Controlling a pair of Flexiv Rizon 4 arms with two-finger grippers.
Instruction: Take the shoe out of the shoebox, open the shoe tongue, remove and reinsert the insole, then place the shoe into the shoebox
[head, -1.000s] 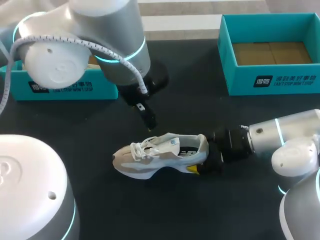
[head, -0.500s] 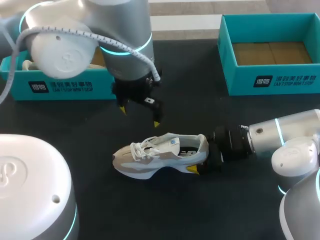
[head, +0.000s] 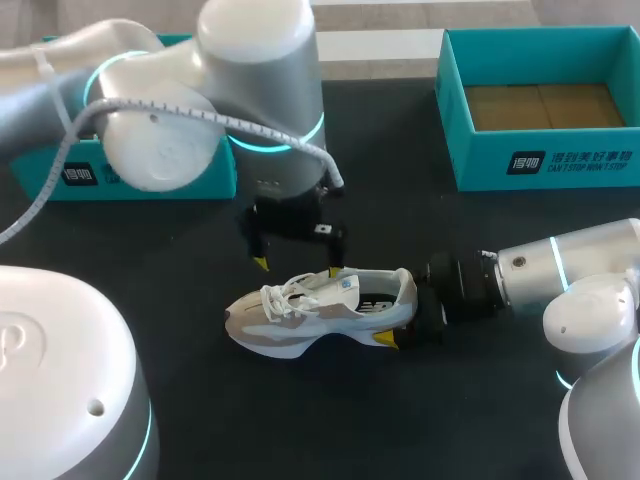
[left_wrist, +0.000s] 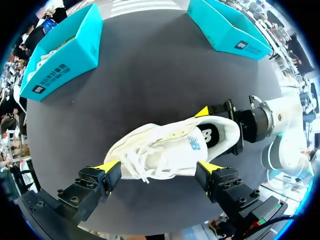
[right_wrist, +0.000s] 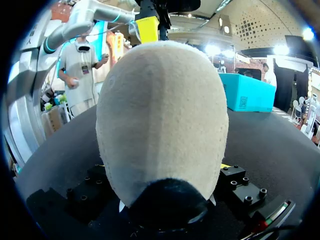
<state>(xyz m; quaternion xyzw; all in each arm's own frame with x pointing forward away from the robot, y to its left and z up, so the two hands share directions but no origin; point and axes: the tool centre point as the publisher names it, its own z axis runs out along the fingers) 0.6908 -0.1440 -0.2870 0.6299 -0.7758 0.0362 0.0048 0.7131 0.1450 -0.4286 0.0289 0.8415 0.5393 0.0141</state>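
The black table (head: 400, 420) bears a white shoe (head: 300, 315), left shoebox (head: 226, 180), right shoebox (head: 560, 165).

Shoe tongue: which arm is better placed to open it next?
Left, probably. The left gripper hangs open just over the laces of the sneaker, while the right gripper is shut on the heel, steadying it.
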